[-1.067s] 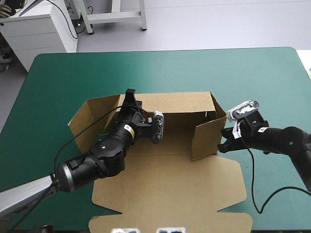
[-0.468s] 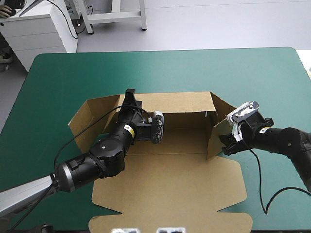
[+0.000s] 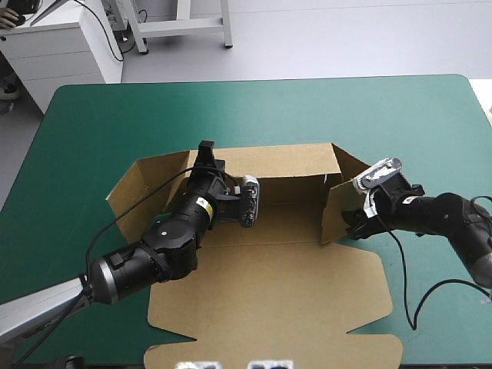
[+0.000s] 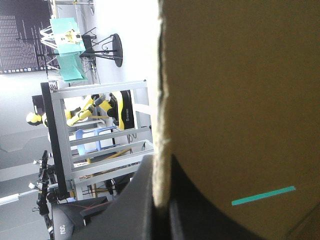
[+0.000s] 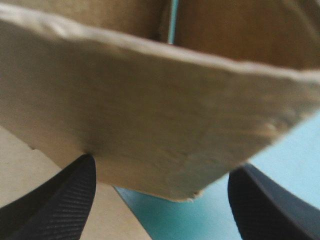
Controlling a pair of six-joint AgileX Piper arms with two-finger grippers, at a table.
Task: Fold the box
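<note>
The brown box (image 3: 269,300) lies in the middle of the teal-green table, its back wall (image 3: 284,165) raised and its broad lid panel flat toward the near edge. My left gripper (image 3: 206,151) is shut on the top edge of the back wall near its left end. The left wrist view shows the board's edge (image 4: 161,100) pinched in the left gripper (image 4: 162,202). The right side flap (image 3: 340,209) stands upright, swung inward. My right gripper (image 3: 351,224) is open at that flap's outer face. In its own view the flap (image 5: 150,105) fills the space ahead of the right gripper (image 5: 165,200).
The box's left side flap (image 3: 131,192) leans outward over the table (image 3: 254,108). Bare teal-green cover runs along the far side and both ends. The lid's front edge reaches nearly to the table's near edge.
My right gripper has opened at the right flap, then shifted slightly inward. The flap swung outward and came partly back. The left arm has not moved.
</note>
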